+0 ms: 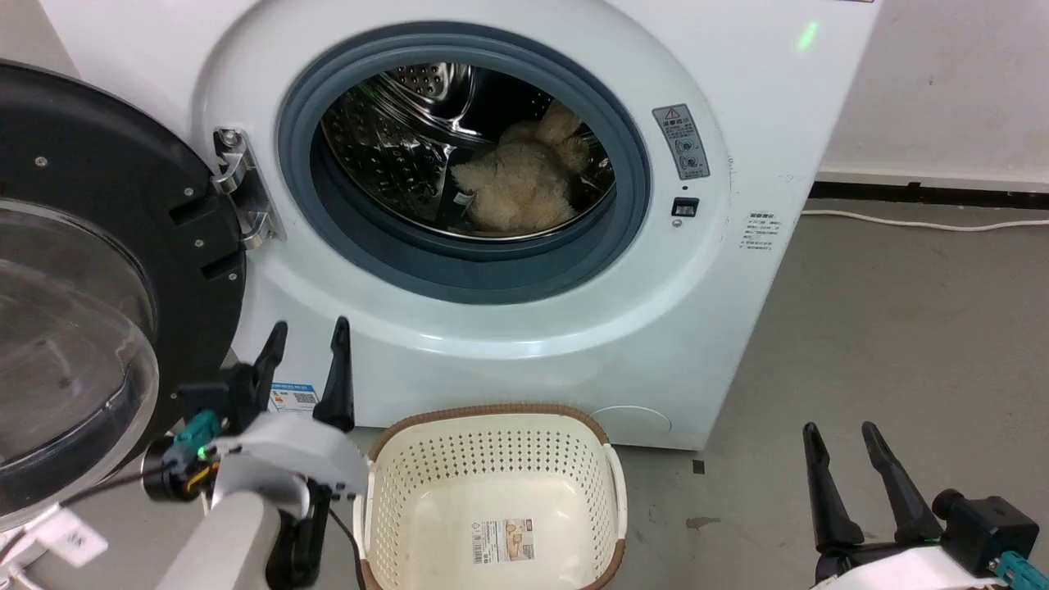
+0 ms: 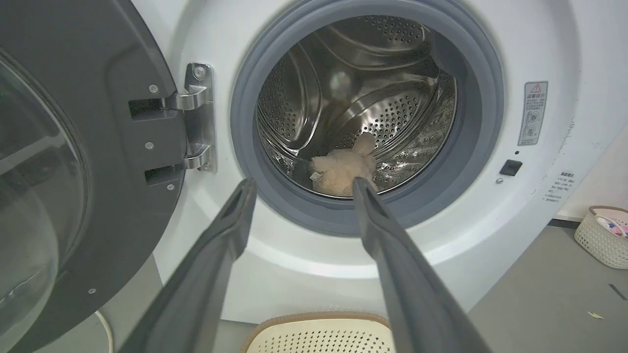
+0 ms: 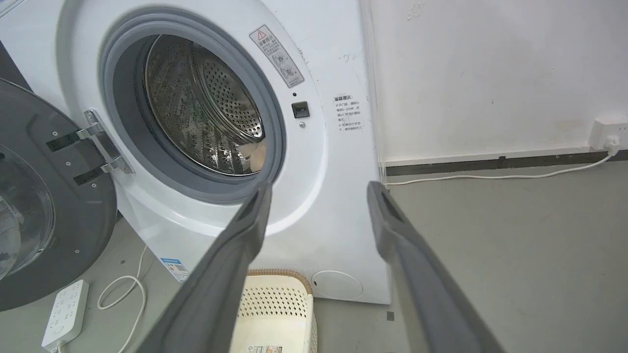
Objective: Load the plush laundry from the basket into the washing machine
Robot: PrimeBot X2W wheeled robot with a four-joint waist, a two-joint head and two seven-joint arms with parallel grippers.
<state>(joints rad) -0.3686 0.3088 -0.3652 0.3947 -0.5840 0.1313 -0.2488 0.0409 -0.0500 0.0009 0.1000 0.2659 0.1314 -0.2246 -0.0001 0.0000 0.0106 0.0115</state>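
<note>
Since the plush laundry (image 1: 520, 184) already lies in the drum of the washing machine (image 1: 737, 328) and the basket (image 1: 492, 408) holds nothing, you've little loading left. Both end effectors, left (image 1: 310, 328) & right (image 1: 838, 428), are spread wide and empty. Risk, imo: the toy sits near the front lip, so fur could snag the grey seal (image 1: 459, 279) if the door (image 1: 82, 139) shuts. Your left arm is close to that door & could knock it.

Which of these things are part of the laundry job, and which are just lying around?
Part of the job: plush toy, in the drum; basket, empty; washing machine; its open door.
Lying about: power strip; white cable; small basket.
</note>
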